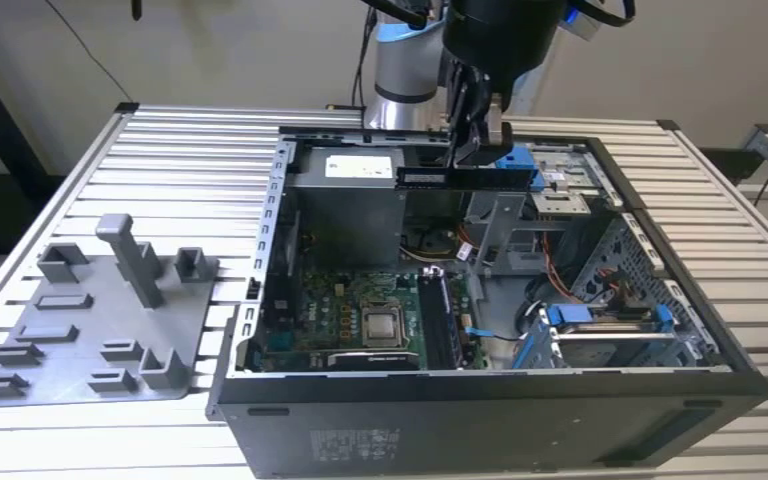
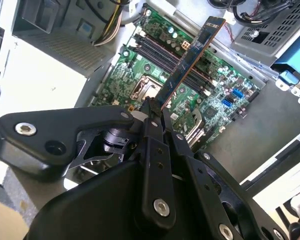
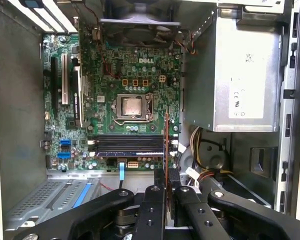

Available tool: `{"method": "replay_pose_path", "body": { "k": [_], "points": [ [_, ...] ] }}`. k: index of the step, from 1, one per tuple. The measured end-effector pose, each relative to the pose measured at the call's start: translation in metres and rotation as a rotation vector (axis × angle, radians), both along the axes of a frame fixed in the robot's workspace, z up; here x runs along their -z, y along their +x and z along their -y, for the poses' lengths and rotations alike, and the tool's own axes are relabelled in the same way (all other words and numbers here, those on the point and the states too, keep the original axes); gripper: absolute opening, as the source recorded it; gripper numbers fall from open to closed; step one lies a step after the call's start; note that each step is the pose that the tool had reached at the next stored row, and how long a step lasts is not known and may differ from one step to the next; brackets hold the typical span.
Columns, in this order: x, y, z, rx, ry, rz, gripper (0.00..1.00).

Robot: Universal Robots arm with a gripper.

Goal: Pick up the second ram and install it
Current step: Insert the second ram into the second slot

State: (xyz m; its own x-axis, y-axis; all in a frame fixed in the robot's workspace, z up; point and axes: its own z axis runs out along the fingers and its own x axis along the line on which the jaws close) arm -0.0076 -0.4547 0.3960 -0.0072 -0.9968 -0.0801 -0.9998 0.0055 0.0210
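Second wrist view: the second ram [image 2: 190, 60] is seen pinched across its flat faces by the gripper [image 2: 153, 111], whose fingers are closed on it. It is held in the air above the motherboard [image 3: 115, 75] inside the open computer case [image 1: 491, 420], well clear of the memory slots [image 3: 130, 144]. It is judged light, stiff and thin, yet fragile. A firm hold across the faces is judged best, with the contact edge left free.

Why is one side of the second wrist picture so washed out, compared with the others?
Second wrist view: glare bleaches the metal box almost white, while the gripper holding the ram looks dark. First wrist view: even light, little glare. Exterior view: bright table, shaded inside the case.
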Motion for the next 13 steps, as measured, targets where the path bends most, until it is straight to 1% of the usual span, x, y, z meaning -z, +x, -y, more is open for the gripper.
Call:
{"method": "replay_pose_path", "body": {
  "k": [3,6,13],
  "points": [
    [0.0001,0.0001,0.0,0.008,0.0,0.0,0.14],
    [0.0005,0.0001,0.0,0.029,-0.0002,0.0,0.14],
    [0.0027,0.0001,0.0,0.128,-0.0001,-0.0001,0.14]
  ]
}}
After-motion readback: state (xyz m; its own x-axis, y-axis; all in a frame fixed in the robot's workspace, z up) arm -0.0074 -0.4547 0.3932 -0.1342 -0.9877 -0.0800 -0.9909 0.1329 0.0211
